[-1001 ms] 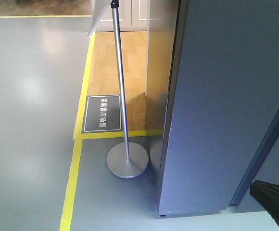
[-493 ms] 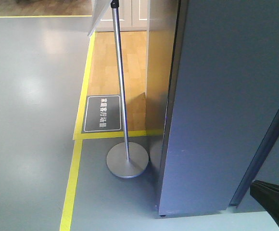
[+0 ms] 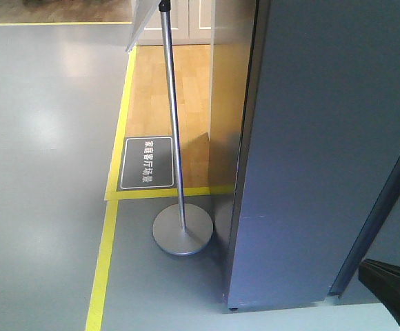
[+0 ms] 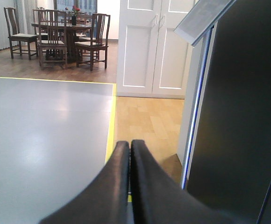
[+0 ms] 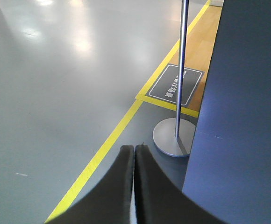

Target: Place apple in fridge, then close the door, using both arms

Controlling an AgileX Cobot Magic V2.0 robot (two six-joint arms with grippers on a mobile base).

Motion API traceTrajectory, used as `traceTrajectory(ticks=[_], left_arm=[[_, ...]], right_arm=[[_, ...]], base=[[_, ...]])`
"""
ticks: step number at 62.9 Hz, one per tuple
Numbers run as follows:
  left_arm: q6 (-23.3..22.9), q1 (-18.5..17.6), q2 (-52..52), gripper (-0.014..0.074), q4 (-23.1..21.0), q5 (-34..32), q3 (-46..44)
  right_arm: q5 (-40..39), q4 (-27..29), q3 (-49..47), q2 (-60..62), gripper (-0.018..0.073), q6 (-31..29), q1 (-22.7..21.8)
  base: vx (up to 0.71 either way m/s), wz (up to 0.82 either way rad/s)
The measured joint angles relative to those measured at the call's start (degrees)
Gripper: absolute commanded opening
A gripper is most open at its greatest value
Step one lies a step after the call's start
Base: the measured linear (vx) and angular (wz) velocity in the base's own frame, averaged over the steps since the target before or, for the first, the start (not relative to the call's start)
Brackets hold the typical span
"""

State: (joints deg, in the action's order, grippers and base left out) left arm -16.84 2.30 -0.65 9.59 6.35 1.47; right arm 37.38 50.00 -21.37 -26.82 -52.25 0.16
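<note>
Seeing no apple anywhere, I note the left gripper (image 4: 130,145) and right gripper (image 5: 134,150) both pressed together, empty. The fridge (image 3: 324,152) fills my right; swinging blind risks clipping the sign stand (image 3: 182,231) near left.

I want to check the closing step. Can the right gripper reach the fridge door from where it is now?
Probably yes. The right gripper is shut and empty, and the dark fridge door stands just beside it on its right, with nothing between them. The metal stand lies further ahead, out of the way.
</note>
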Motion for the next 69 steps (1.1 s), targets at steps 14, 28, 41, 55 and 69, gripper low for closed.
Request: traceTrajectory(ticks=[14, 28, 41, 55, 69], left_arm=[[0.0, 0.0, 0.0, -0.0008, 0.0, 0.0, 0.0], [0.0, 0.0, 0.0, -0.0008, 0.0, 0.0, 0.0], [0.0, 0.0, 0.0, -0.0008, 0.0, 0.0, 0.0], [0.0, 0.0, 0.0, -0.0008, 0.0, 0.0, 0.0], [0.0, 0.0, 0.0, -0.0008, 0.0, 0.0, 0.0]], right_arm=[[-3.1, -1.6, 2.3, 2.9, -0.0003, 0.0, 0.0], [-10.1, -3.9, 9.7, 11.5, -0.0003, 4.7, 0.0], [-16.0, -12.0, 15.7, 18.7, -0.0003, 16.5, 0.0], [-22.7, -28.8, 20.2, 25.0, -0.0003, 38.9, 0.0], [-36.5, -45.8, 23.0, 27.4, -0.0003, 58.5, 0.0]], base=[[0.00, 0.00], [0.00, 0.00], [0.00, 0.00], [0.00, 0.00], [0.00, 0.00]])
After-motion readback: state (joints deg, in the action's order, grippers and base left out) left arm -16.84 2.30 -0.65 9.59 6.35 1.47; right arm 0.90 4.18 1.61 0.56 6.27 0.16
